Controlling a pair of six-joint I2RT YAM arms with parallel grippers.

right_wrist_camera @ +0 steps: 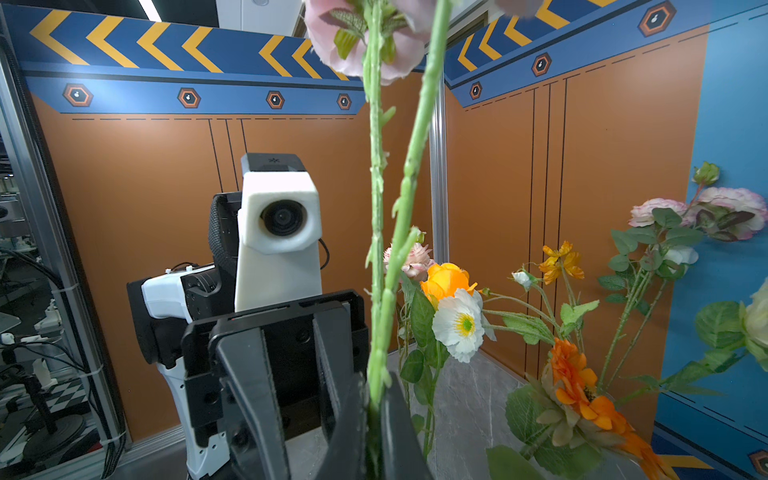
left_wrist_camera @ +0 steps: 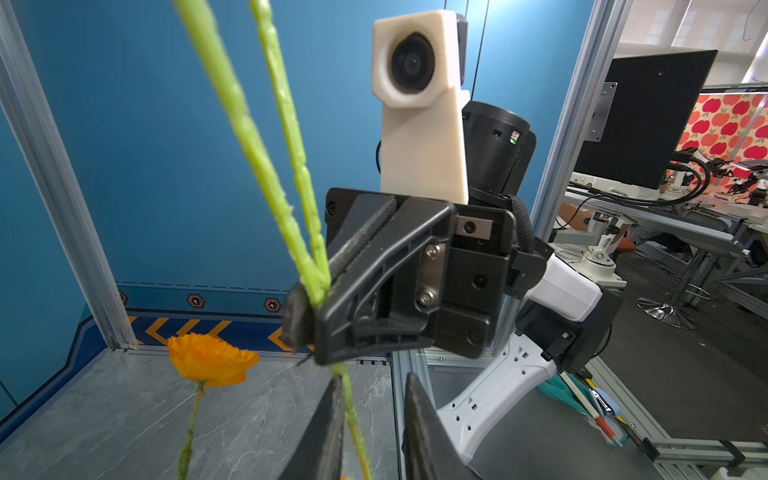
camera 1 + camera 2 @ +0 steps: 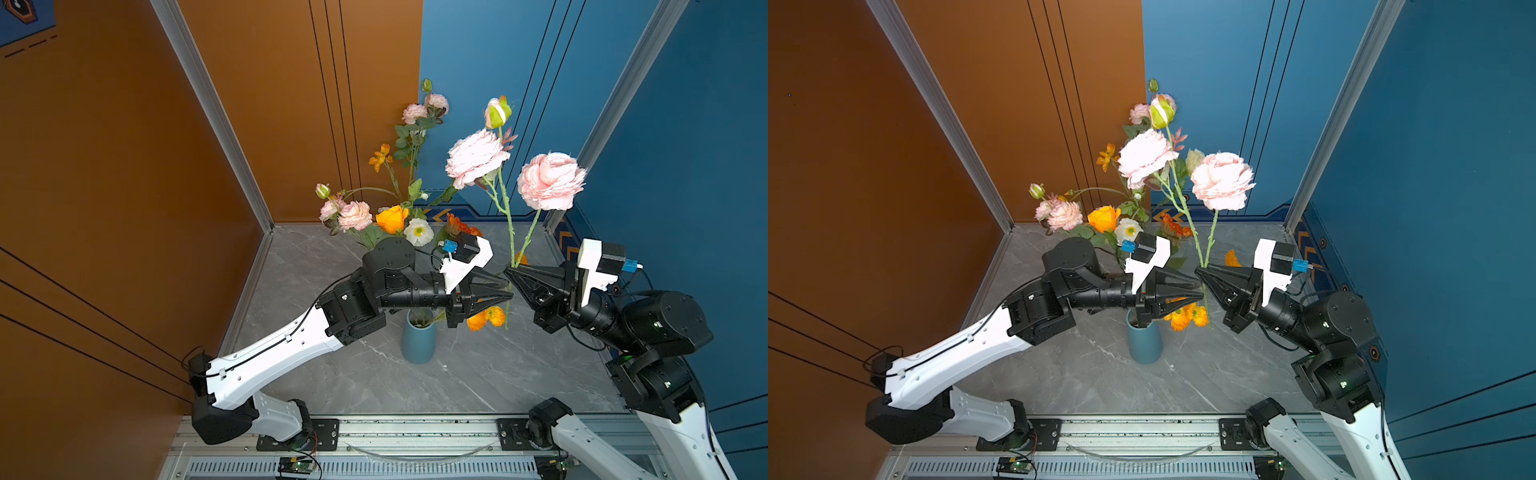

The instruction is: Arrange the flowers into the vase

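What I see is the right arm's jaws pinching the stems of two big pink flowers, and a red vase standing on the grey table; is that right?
No: both top views show the vase is blue, not red. The right arm's jaws pinch the pink flowers' stems, and the vase stands on the grey table.

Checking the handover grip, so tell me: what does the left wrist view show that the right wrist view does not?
Only the left wrist view: the right gripper, jaws shut on the forked green stem right at its fork, and an orange poppy on its own stem. Only the right wrist view: the left gripper seen from the front, jaws apart, plus the white flower with a yellow centre. Both: the same forked green stem rising out of the right gripper's jaws.
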